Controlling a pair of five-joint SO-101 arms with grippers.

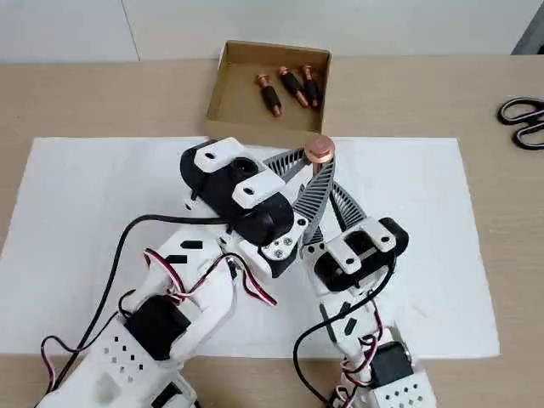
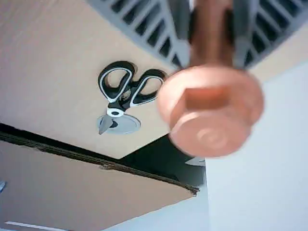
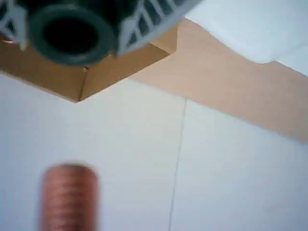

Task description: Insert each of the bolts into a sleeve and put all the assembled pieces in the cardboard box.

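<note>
Left end effector (image 2: 211, 24) pinches a bolt, right end effector (image 3: 72, 24) pinches a sleeve

Both end effectors meet tip to tip above a white sheet (image 1: 102, 212) on the desk (image 1: 102, 93). The left one's grey lattice fingers press on the shank of a copper-coloured bolt (image 2: 211, 108). Its wide round flange and hexagonal head face the wrist camera and are blurred. The right one grips a dark, round, hollow sleeve (image 3: 72, 36), whose open mouth faces its camera. In that same view a blurred threaded copper shaft shows apart from the sleeve's mouth, cut off at the frame edge.

Just beyond the tips sits the open cardboard box (image 1: 223, 93). Three assembled pieces (image 1: 269, 94) lie inside, side by side on its far half, each a dark sleeve with copper showing at the ends. From above, the bolt's head hides the sleeve and the fingertips below it. Far off to the right end effector's side, black-handled scissors (image 2: 126, 91) lie on the bare desk.
</note>
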